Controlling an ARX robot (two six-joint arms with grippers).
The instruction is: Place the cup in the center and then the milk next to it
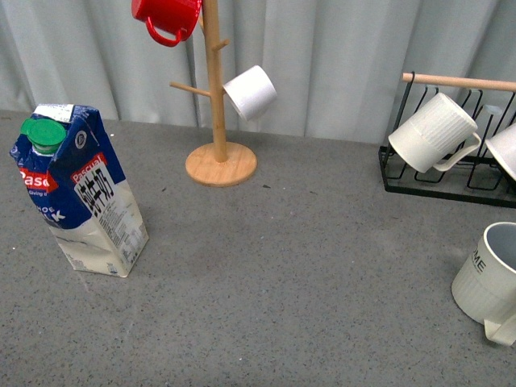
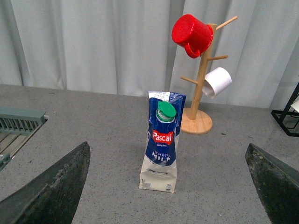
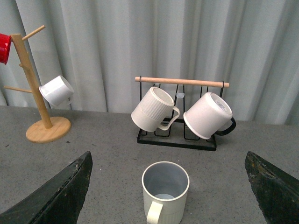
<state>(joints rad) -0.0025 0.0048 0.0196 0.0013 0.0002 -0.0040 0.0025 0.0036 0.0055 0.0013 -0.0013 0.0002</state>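
Note:
The cup (image 1: 488, 282), off-white and ribbed with dark lettering under its rim, stands upright at the table's right edge, partly cut off in the front view. Its grey inside and chunky handle (image 3: 154, 217) face my right wrist camera. My right gripper (image 3: 168, 154) is open, its fingers (image 3: 56, 196) wide apart on either side of the cup (image 3: 165, 191) without touching it. The milk (image 1: 81, 193), a blue-and-white carton with a green cap, stands on the left. My left gripper (image 2: 167, 145) is open, and the milk (image 2: 161, 158) stands ahead between its spread fingers (image 2: 275, 182). Neither arm shows in the front view.
A wooden mug tree (image 1: 215, 89) at the back centre holds a red mug (image 1: 167, 16) and a white mug (image 1: 251, 92). A black wire rack (image 1: 451, 184) at the back right carries an unlettered ribbed mug (image 1: 434, 133). A grey-green rack (image 2: 18, 121) lies left of the milk.

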